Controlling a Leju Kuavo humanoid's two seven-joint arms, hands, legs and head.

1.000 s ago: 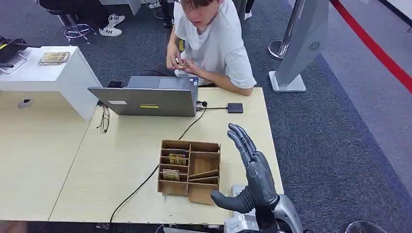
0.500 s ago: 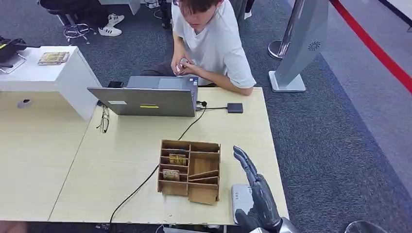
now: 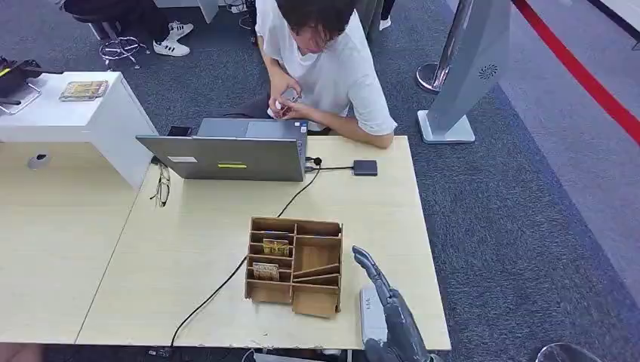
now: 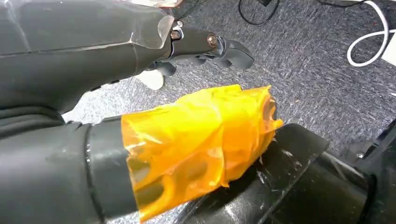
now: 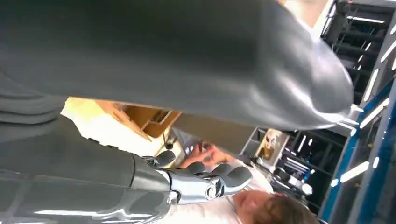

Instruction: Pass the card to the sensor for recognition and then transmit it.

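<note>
A wooden card box stands near the table's front edge, with cards upright in its left slots. My right hand rises at the front edge just right of the box, fingers straight and together, holding nothing. In the right wrist view its fingers are side by side, with the person beyond them. A small black sensor pad lies at the far side, cabled to the laptop. My left hand hangs over carpet, its thumb wrapped in orange tape and its fingers loose around nothing.
A person sits across the table, holding something small in both hands behind a grey laptop. A white-grey device lies under my right hand. A black cable crosses the table, glasses lie left of it, and a white cabinet stands left.
My right hand has dropped a little but stays raised above the table's front edge, still holding nothing. The person has bent forward over their hands.
</note>
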